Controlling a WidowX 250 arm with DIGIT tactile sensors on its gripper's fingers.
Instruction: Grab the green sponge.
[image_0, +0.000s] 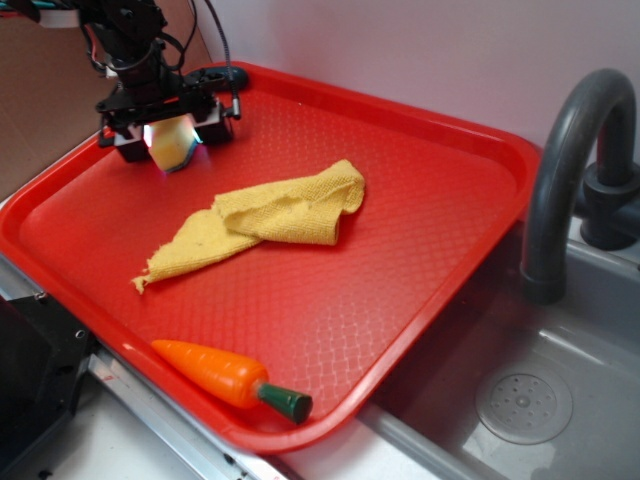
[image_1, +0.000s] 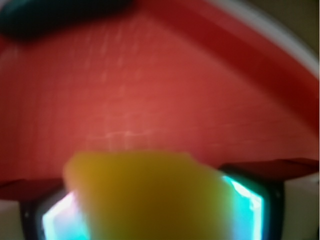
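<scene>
At the far left corner of the red tray, the gripper has its jaws closed on the green sponge. The foam looks light, soft and squashy, so a hold across its thick middle should keep it from slipping.

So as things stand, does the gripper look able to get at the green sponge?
Probably yes, it seems to have it already: the gripper sits at the far left corner of the red tray with the green sponge between its fingers, and the wrist view shows yellow foam filling the gap.
</scene>
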